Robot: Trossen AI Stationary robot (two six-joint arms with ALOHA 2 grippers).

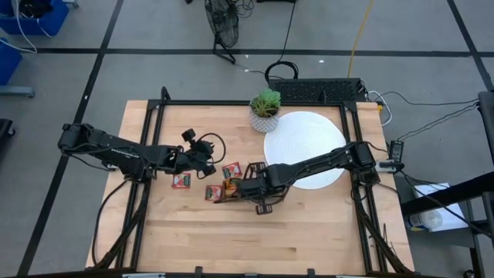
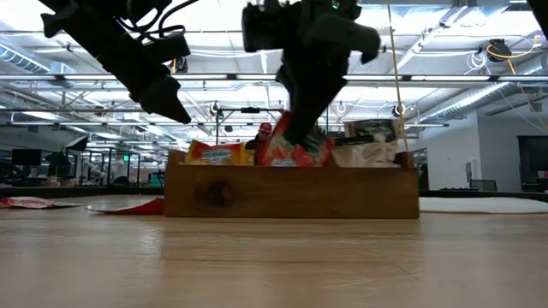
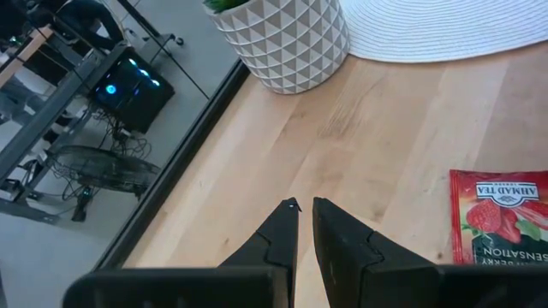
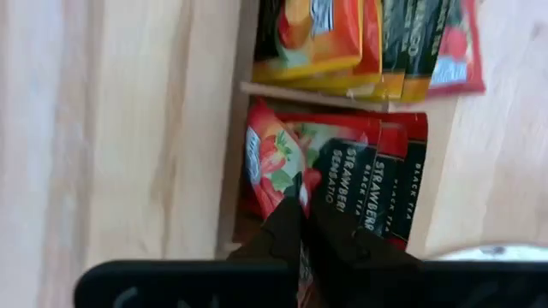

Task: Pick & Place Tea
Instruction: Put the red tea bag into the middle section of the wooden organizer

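The wooden tray [image 2: 291, 192] stands on the table under my right gripper [image 4: 305, 205]. Orange-yellow sachets [image 4: 321, 38] fill one compartment and red ones [image 4: 377, 184] the middle one. My right gripper is shut on a red tea sachet [image 2: 294, 144] above the middle compartment. Three red sachets lie flat on the wood: one [image 1: 181, 181] left of the tray, one [image 1: 231, 170] beyond it, one [image 1: 214, 193] beside it. My left gripper [image 3: 305, 208] is slightly open, hovering over bare wood near the far sachet [image 3: 501, 214], touching nothing. My right gripper pinches a red tea sachet by its upper edge [image 4: 287, 184] between the two fingers, coming from above and pointing down. The sachet hangs tilted below the fingers, its lower end [image 2: 300, 158] down among the red sachets in the tray's middle compartment.
A potted green plant [image 1: 265, 110] in a white patterned pot stands at the far side, next to the white disc [image 1: 305, 150], which lies right of the tray under my right arm. Bare wood lies along the near edge. The black frame rails border the table.
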